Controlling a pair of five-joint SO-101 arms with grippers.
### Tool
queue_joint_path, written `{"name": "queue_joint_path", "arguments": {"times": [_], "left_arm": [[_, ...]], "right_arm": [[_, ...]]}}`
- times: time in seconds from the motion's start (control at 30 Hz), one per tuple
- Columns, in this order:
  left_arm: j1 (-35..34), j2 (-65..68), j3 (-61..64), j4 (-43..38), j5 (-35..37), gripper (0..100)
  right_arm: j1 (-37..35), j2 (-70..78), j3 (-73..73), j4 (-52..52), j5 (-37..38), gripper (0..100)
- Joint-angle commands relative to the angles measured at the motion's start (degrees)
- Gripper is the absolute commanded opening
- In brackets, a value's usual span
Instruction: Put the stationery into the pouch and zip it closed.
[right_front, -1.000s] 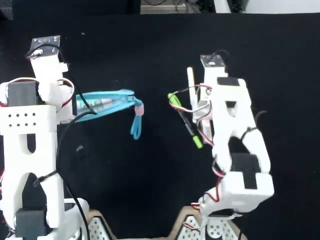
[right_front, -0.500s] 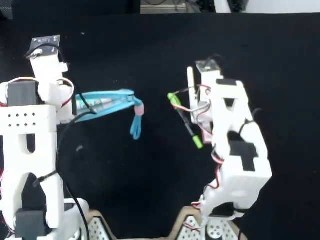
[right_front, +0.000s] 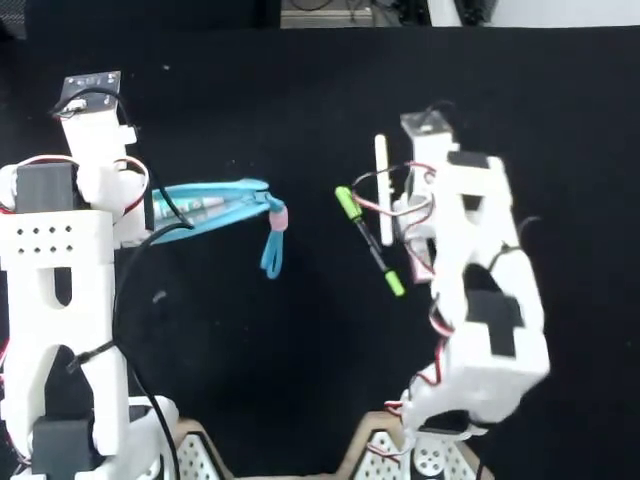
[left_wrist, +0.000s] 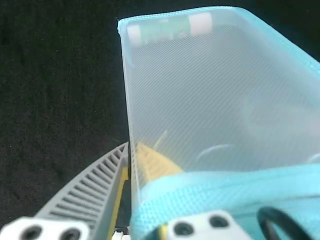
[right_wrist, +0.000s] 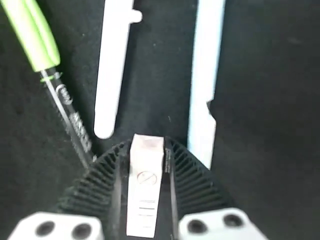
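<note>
White eraser (right_wrist: 144, 190), thinly pinched by jaws of the right gripper (right_wrist: 145, 146), could slip free short of the teal pouch (left_wrist: 210, 100) clamped in jaws of the left gripper (left_wrist: 131, 165).

**Counts of items present.** Two arms stood at the worktop (right_front: 300, 90): one left arm (right_front: 55, 260) and one right arm (right_front: 490, 330). There was one teal pouch (right_front: 215, 203). It contained at least one white-and-green marker (left_wrist: 170, 27), and any further contents could not be counted through the mesh. Three slender items lay loose on the worktop: one green pen (right_front: 371, 244), one white stick (right_front: 381, 170) and one pale blue stick (right_wrist: 204, 75). One small white block (right_wrist: 145, 185) sat gripped between the fingers of the right pincer (right_wrist: 145, 147).
</note>
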Motion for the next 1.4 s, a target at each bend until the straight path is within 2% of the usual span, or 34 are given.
{"name": "queue_joint_path", "arguments": {"times": [0.0, 0.2, 0.33, 0.5, 0.57, 0.8, 1.0, 1.37], "left_arm": [[-0.04, 0.53, 1.89, 0.79, 0.09, 3], [-0.04, 0.53, 1.89, 0.79, 0.09, 3], [-0.04, 0.53, 1.89, 0.79, 0.09, 3], [0.04, 0.53, 1.89, 0.79, 0.09, 3], [0.04, 0.53, 1.89, 0.79, 0.09, 3], [0.04, 0.53, 1.89, 0.79, 0.09, 3], [0.04, 0.53, 1.89, 0.70, 0.09, 3], [0.04, 0.53, 1.89, 0.70, 0.09, 3]], "right_arm": [[4.40, -12.09, -2.95, 4.40, 3.52, 1.1], [14.24, -14.73, -2.42, 4.92, 9.49, 1.1], [20.66, -9.89, -0.66, 4.75, 13.63, 1.1], [26.99, -0.22, -0.40, -0.18, 15.82, 1.2], [27.52, 3.21, -0.48, -1.49, 15.82, 1.7], [27.52, 8.13, -1.19, -1.05, 18.11, 12.9], [27.60, 8.40, -5.23, 4.57, 18.11, 13.2], [27.43, 8.57, -5.41, 5.10, 18.11, 13.0]]}}
